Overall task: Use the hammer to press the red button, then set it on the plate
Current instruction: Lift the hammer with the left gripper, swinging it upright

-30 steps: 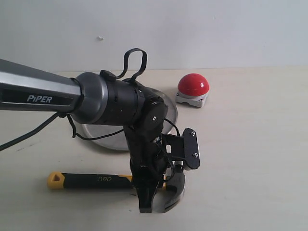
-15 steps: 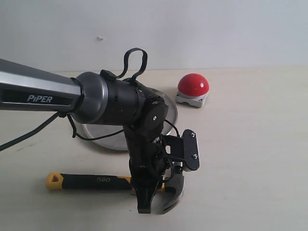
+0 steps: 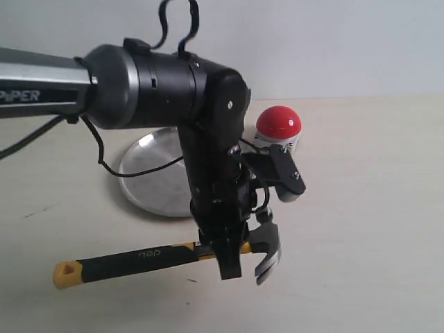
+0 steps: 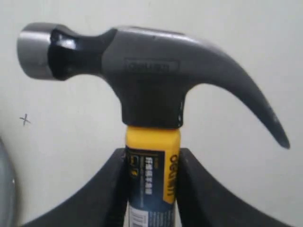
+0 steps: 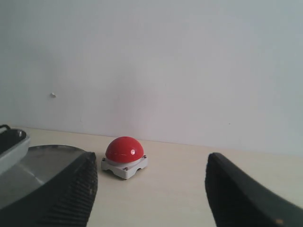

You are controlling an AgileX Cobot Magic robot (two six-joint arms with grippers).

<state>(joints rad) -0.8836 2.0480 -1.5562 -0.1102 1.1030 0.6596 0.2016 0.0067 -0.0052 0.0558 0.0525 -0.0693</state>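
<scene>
The hammer (image 3: 132, 261) is black-handled with yellow ends, the red button (image 3: 278, 121) grey-based, the plate (image 3: 156, 193) silver.

Item one, hammer (image 3: 139, 258): claw type, dark steel head, black handle with yellow ends. The handle is nearly level with the butt slightly low, the head is to the right, and the left gripper (image 4: 152, 153) clamps the yellow neck.

Item two, red button (image 3: 278, 122): glossy dome on a light-grey base, upright, beyond the hammer head.

Item three, plate (image 3: 149, 170): round, shiny steel, lying flat left of the button and apart from it.
</scene>
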